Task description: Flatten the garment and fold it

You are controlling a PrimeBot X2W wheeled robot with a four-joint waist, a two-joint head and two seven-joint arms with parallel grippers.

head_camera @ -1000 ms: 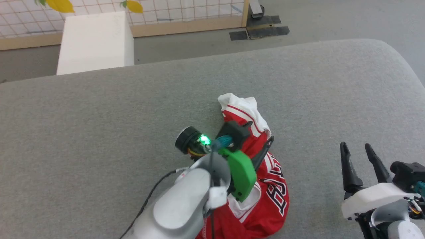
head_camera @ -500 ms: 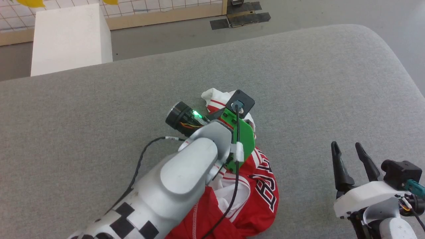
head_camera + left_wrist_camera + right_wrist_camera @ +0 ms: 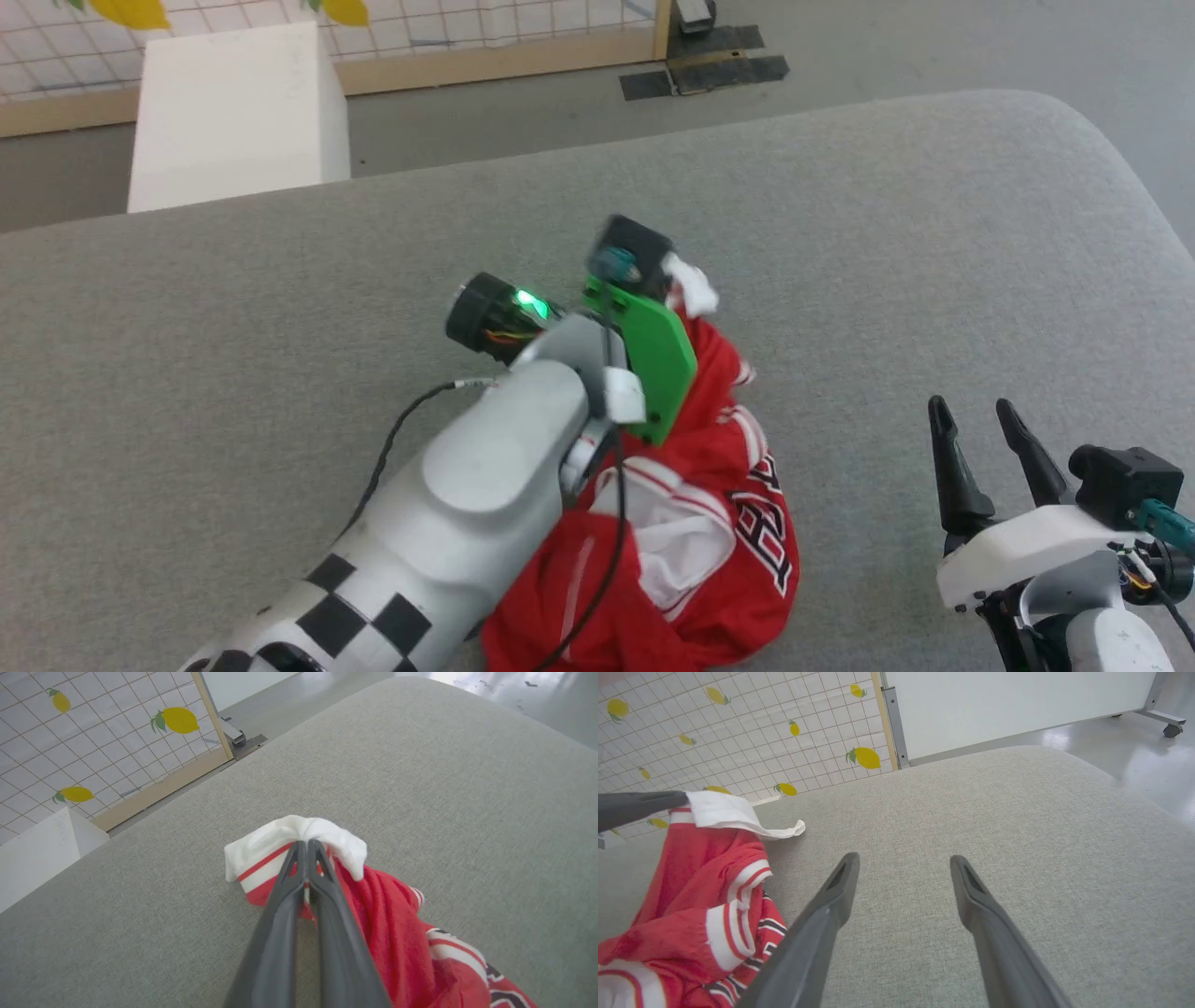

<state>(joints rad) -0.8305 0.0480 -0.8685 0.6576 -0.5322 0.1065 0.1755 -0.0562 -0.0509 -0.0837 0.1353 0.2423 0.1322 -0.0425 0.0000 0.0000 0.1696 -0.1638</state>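
Where the right arm waits: right gripper (image 3: pixel 971 404) at five o'clock in the head view, fingers spread wide and empty, unchanged and well apart from the cloth.
Garment: the garment (image 3: pixel 709 523) lies as a crumpled red heap at six o'clock on the grey cushion (image 3: pixel 280 327), its print partly showing.
Change: left gripper (image 3: pixel 306 843), gaping a second ago, has snapped shut on the white sleeve (image 3: pixel 280 835) at the heap's twelve o'clock end.
Effect: that sleeve now hangs raised off the cushion, with red cloth trailing below it.
Meaning: probably the first hold for spreading; flattening is not yet done and folding is untouched.
Beyond: white box (image 3: pixel 233 112) at eleven o'clock, lemon-patterned screen (image 3: pixel 467 28) behind it.
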